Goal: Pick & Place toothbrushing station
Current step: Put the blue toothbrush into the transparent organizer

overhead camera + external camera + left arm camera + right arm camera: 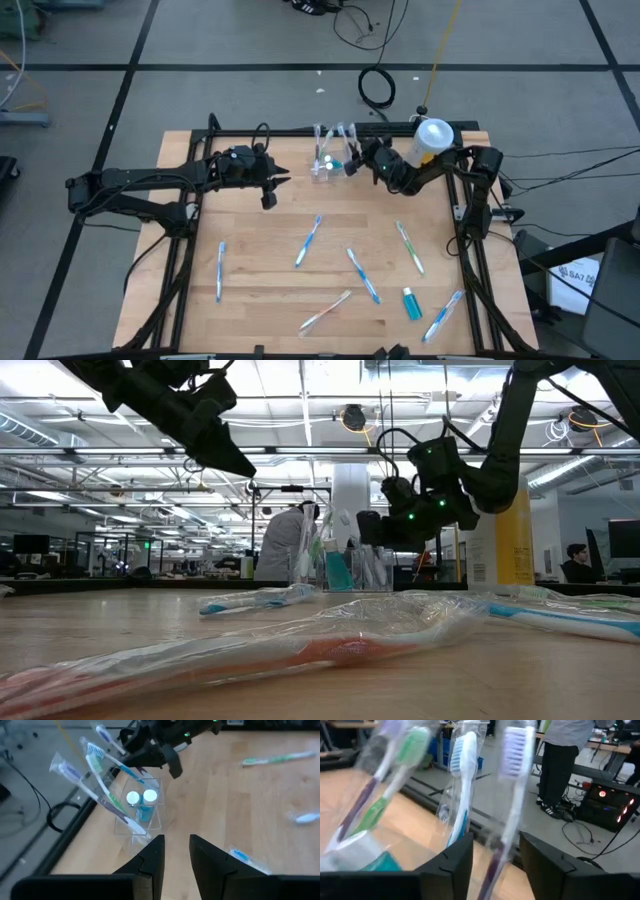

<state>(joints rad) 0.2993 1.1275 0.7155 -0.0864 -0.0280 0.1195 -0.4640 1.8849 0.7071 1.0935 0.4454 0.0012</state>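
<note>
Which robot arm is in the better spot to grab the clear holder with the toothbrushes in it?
Probably the right. The right gripper is already at the clear holder, fingers open with a toothbrush between them. The left gripper is open too, but hangs farther back over bare table.

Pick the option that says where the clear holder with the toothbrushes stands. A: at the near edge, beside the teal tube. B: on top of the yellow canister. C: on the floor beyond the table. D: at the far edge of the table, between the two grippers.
D: in the high view the clear holder stands at the table's far edge, with the left gripper on one side and the right gripper on the other.
</note>
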